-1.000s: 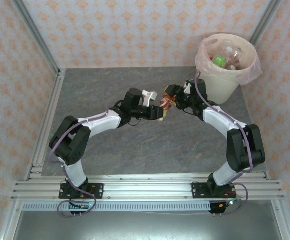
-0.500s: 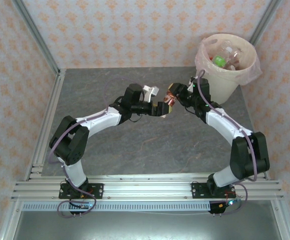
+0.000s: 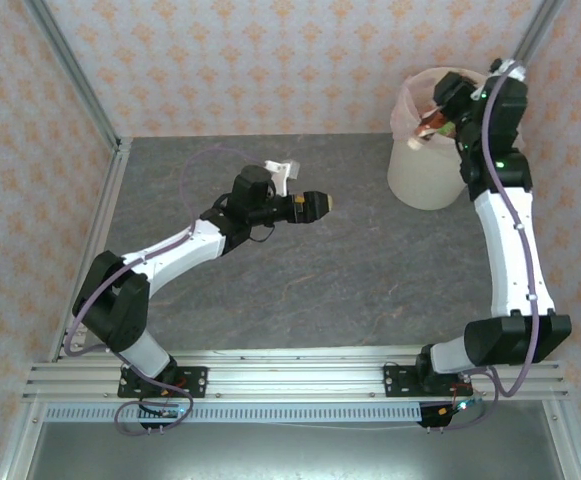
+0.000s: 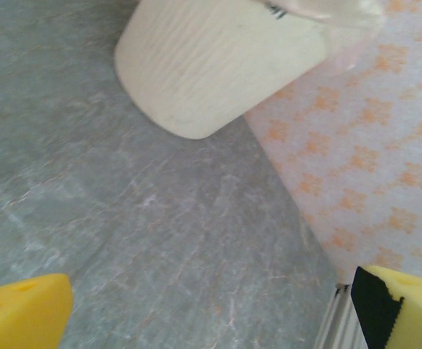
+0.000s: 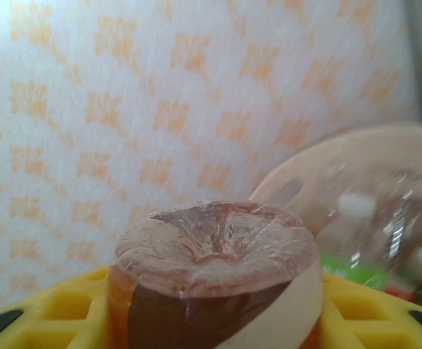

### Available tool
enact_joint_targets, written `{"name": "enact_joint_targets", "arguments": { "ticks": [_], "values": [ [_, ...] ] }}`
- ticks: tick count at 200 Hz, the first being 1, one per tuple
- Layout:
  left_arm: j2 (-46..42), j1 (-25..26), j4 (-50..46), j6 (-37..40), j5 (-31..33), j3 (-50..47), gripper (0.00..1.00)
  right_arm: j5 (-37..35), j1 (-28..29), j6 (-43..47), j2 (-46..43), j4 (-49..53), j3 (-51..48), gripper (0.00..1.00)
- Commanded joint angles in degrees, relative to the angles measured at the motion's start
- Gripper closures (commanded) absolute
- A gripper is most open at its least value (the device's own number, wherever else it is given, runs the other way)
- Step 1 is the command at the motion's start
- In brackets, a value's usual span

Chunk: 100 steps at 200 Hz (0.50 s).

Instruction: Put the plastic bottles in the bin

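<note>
Pads on my right gripper (image 3: 433,118) are closed on a small brown plastic bottle with a cream band (image 5: 211,291), clamped from both sides, its dimpled base turned toward my wrist camera. My right arm is stretched up and out to the far right corner of the grey stone-patterned bench (image 3: 320,290). From above, the gripper and its bottle sit over the left part of the mouth of the large round cream-white bin lined with a pale pink plastic bag (image 3: 420,185). That bin stands on the bench in the far right corner, close to the peach-patterned walls (image 3: 270,60). Past the brown bottle, my right wrist view catches the bin's rim ahead and to the right, with a clear plastic bottle (image 5: 374,218) and a patch of green (image 5: 352,273) lying inside. They are too blurred for me to count.

My left gripper (image 3: 324,204) hangs over the middle of the bench, pointing right toward the bin and well apart from it. Its yellow fingers (image 4: 22,313) are spread wide and hold nothing. Between them I see bare bench, the bin's ribbed outer wall, and the wall along the right edge.
</note>
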<state>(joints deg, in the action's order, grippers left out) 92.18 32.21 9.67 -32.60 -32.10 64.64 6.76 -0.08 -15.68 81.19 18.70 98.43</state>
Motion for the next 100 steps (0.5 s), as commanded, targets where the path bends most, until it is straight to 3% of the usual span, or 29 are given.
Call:
{"name": "enact_joint_targets", "arguments": {
  "ticks": [1, 34, 100],
  "values": [
    [0.4, -0.2, 1.1, -1.7, 6.4, -2.7, 0.00, -6.3, -2.3, 7.1, -0.3, 4.7, 2.7, 0.53],
    [3.4, -0.2, 1.1, -3.7, 9.8, -3.6, 0.00, -13.9, -5.4, 13.0, 3.3, 2.1, 5.4, 0.53],
    [6.7, -0.3, 0.2, -5.5, 9.8, -3.0, 0.00, -15.4, -8.7, 12.7, 15.0, -0.2, 15.8, 0.53]
  ]
}}
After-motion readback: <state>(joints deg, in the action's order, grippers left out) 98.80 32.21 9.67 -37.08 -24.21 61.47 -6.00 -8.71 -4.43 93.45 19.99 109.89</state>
